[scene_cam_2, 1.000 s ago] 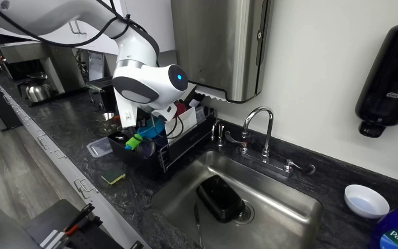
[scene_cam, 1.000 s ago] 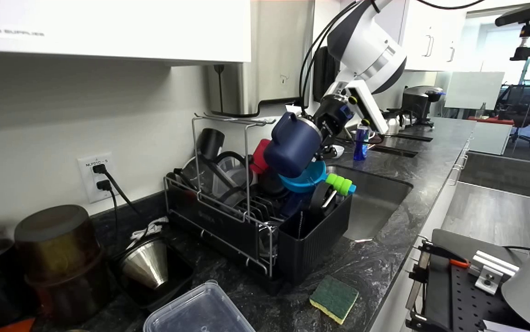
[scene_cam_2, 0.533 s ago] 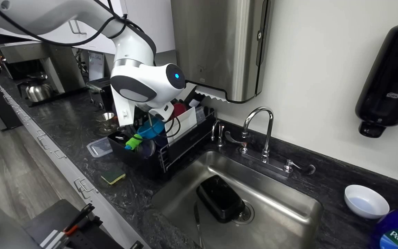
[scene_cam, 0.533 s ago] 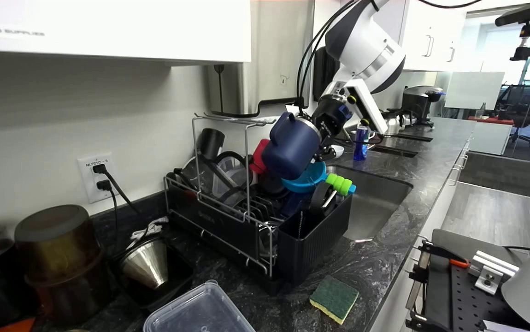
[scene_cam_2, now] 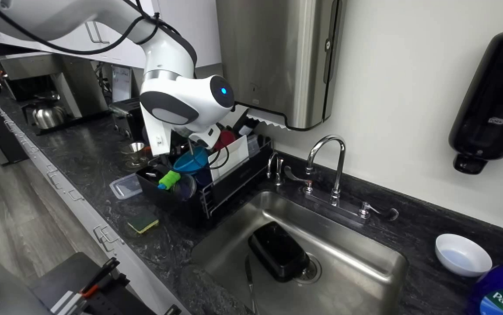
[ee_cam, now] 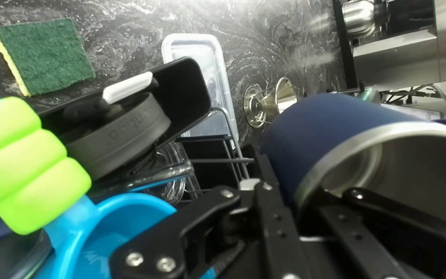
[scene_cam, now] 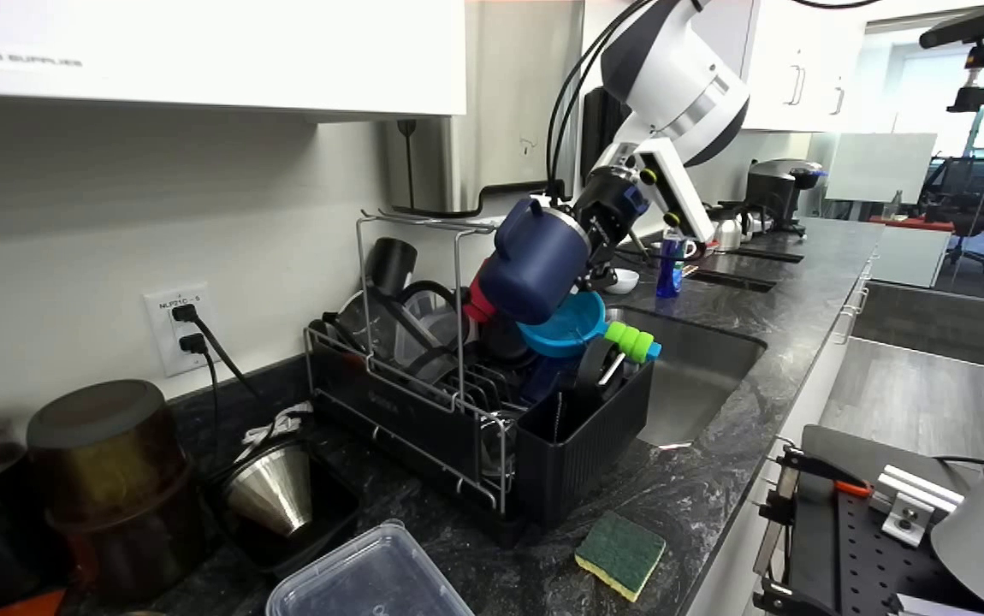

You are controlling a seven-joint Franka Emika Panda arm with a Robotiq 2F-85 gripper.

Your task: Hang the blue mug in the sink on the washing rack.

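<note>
My claw [ee_cam: 296, 193] pinches the blue mug [scene_cam: 535, 267] by its lip, one finger [ee_cam: 268, 193] outside and one inside. Over the last second I have brought it a little higher and across toward the top rail [scene_cam: 468, 228] of the washing rack [scene_cam: 411, 412] — in an exterior view the mug's handle [scene_cam: 507, 227] now covers the rail's end, which showed before. Whether they touch, I can't tell.

I take that as good news: the mug is well clear of the sink [scene_cam_2: 356, 280] (a black tub [scene_cam_2: 277, 251] lies in there) and tilted above the rack, but not hung. I reckon this is the lining-up step, late in the job; next I should feed the handle's loop over the rail's end, then lower and let go. The red cup [scene_cam: 477, 301] shows just behind the mug in that view — a careless swing could knock it. And a grip on the lip alone might let the mug twist if the rail pushes at the handle.
</note>
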